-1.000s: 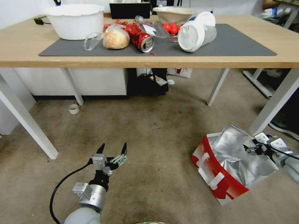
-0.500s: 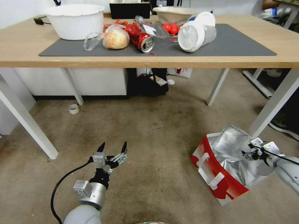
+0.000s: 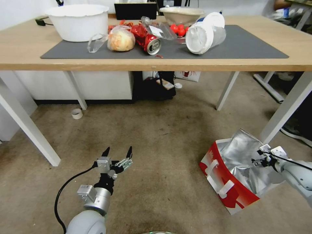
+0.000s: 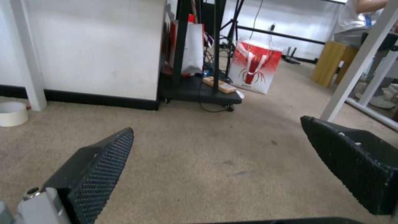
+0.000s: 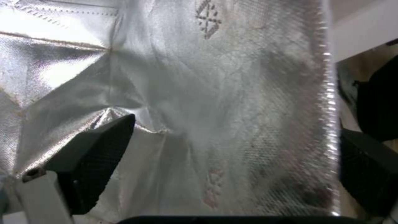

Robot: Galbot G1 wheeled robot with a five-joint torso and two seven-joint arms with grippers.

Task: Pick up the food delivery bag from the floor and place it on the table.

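The food delivery bag (image 3: pixel 227 182) stands on the floor (image 3: pixel 156 136) at the right. It is white with red sides, white strap handles, and crumpled silver foil lining (image 5: pixel 199 93) rising from its top. My right gripper (image 3: pixel 257 160) is at the bag's far upper edge, open, with a foil wall between its fingers (image 5: pixel 95 146). My left gripper (image 3: pixel 118 151) hovers open over bare floor at the lower left, well away from the bag and holding nothing (image 4: pixel 215 127). The table (image 3: pixel 19 48) spans the top of the head view, carrying a dark grey mat (image 3: pixel 247 45).
A white bowl (image 3: pixel 78 21), a bagged bread roll (image 3: pixel 121 39), a crushed red can (image 3: pixel 148 40) and tipped cups (image 3: pixel 203 34) sit on the mat. White table legs (image 3: pixel 286 107) stand beside the bag. A tape roll (image 3: pixel 76 113), a black cart (image 4: pixel 195 90) and another red-white bag (image 4: pixel 253 67) are under the table.
My right gripper has shifted slightly left and down against the bag's foil top. My left gripper has edged a little forward. The bag has not moved.
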